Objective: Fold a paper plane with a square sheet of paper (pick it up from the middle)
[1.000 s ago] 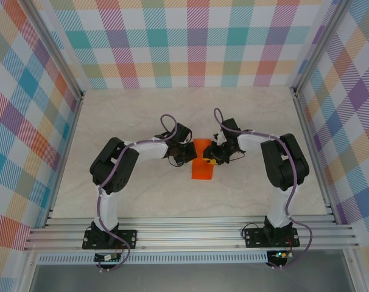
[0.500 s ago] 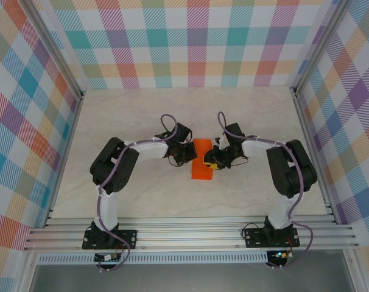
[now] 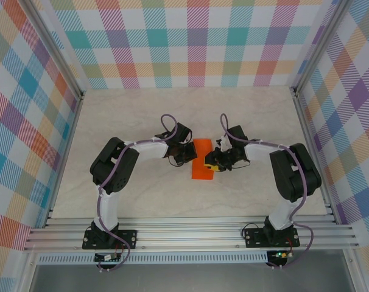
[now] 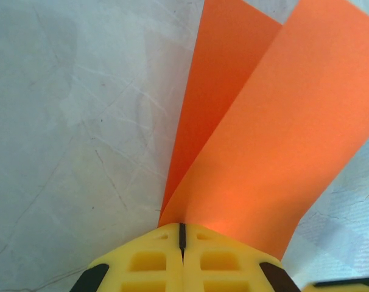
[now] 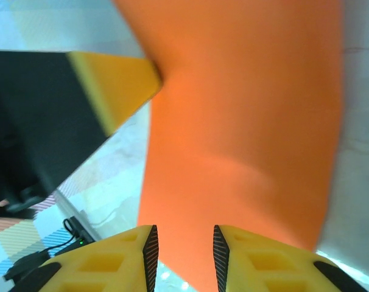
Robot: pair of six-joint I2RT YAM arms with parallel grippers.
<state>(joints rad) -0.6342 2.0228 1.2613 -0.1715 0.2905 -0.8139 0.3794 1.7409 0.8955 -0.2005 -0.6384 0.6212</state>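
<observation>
Featherlight, floppy square sheet of paper (image 4: 276, 121), partly folded, pinched at its edge by the left end effector (image 4: 182, 234). The right end effector (image 5: 182, 243) sits narrowly parted against it. Likely best gripped near creases.

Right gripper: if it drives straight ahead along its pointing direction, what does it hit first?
The orange paper, directly ahead of the right gripper, whose jaws stand open. Its lower edge may already sit between them; depth is unclear.

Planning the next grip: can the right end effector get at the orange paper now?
Probably yes: the orange paper lies just ahead of the right end effector, jaws apart, nothing between.
</observation>
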